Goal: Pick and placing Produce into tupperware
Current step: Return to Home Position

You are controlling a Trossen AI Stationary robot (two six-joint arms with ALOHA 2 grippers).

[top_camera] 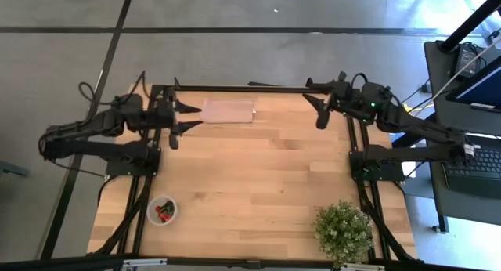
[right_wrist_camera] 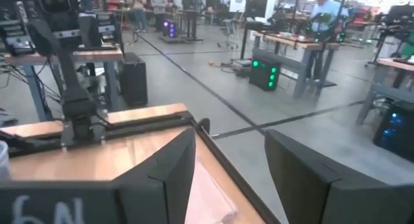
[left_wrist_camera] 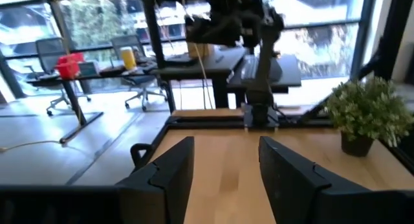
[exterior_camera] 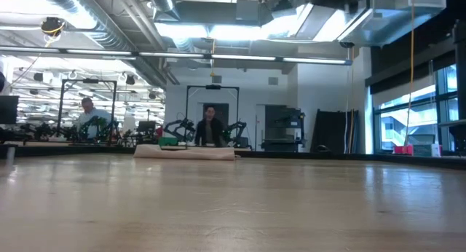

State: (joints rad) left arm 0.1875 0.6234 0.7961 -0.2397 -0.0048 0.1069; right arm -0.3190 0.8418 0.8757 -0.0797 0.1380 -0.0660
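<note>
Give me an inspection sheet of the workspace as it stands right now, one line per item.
Surface: wooden table, no spills seen.
Job's things: tupperware by the left edge, produce inside it; no loose produce seen.
Clutter: pinkish cloth at the far edge; potted plant near the right corner.
Grippers: left end effector open, empty, beside the cloth; right end effector open, empty, at the far right.
Cables: black cables loop by the left arm, off the table.
Surroundings: a person at benches beyond the table.
</note>
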